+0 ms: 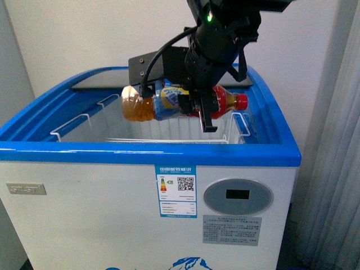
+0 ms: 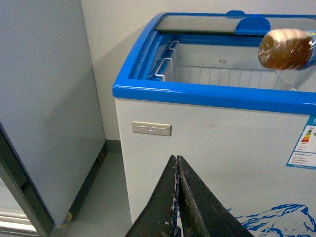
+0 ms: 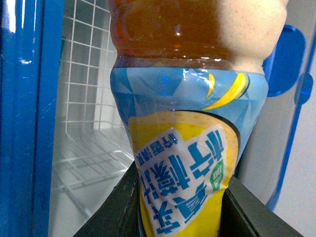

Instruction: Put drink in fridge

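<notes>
Front view: the chest fridge (image 1: pixel 112 219) fills the lower frame, its blue top rim (image 1: pixel 152 154) running across the middle and curving back on both sides. The opening is uncovered toward the front; a sliding glass lid (image 1: pixel 104 79) sits pushed to the back at upper left. Inside, white wire baskets (image 1: pixel 169 132) line the cavity, with open space visible beneath the bottle. The right arm (image 1: pixel 216 34) comes down from the top centre, and the right hand (image 1: pixel 197 109) grips an iced tea bottle (image 1: pixel 163 104) around its labelled middle. The bottle lies horizontal above the opening, red cap (image 1: pixel 241 101) toward the right, base toward the left, clear of the rim and baskets.

In the right wrist view the hand's black fingers (image 3: pixel 116 212) press both sides of the bottle's yellow-and-blue label (image 3: pixel 182 173).

In the left wrist view the left hand (image 2: pixel 177 197) is at bottom centre, its fingers pressed together with nothing between them, in front of the fridge's white front wall. A taller grey cabinet (image 2: pixel 44 98) stands at left, with a floor gap between it and the fridge.
</notes>
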